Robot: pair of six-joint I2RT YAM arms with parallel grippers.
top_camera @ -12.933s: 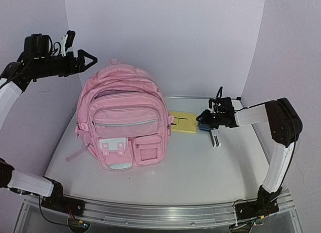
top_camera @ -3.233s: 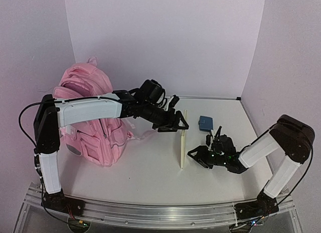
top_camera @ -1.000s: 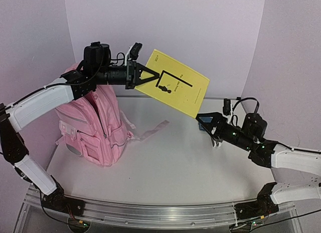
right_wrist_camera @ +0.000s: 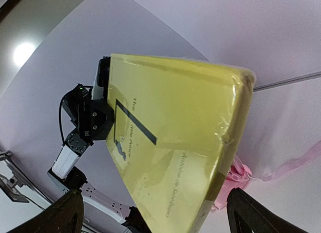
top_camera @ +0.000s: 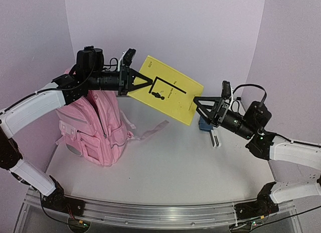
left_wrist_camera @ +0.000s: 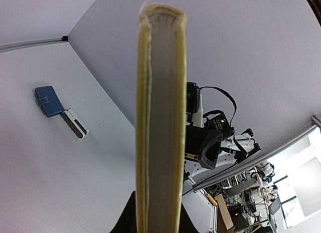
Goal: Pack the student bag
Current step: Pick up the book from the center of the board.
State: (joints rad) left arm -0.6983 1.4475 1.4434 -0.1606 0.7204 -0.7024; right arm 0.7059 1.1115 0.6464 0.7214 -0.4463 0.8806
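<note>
With the book-packing step in hand, the left end effector (top_camera: 143, 82) pinches a book (top_camera: 168, 90) aloft right of the bag (top_camera: 93, 128), which stands on the tabletop (top_camera: 165, 163), while the right end effector (top_camera: 200, 105) hovers spread farther right, so next it likely needs to close on the book's free edge.

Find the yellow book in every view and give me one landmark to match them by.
Top external: yellow book upper centre, held aloft.
Left wrist: centre, edge-on, a tall strip.
Right wrist: fills the middle, cover toward the camera.
Shared landmark: left claw on the book's edge, left of it in top and right wrist views, bottom in its own.
</note>
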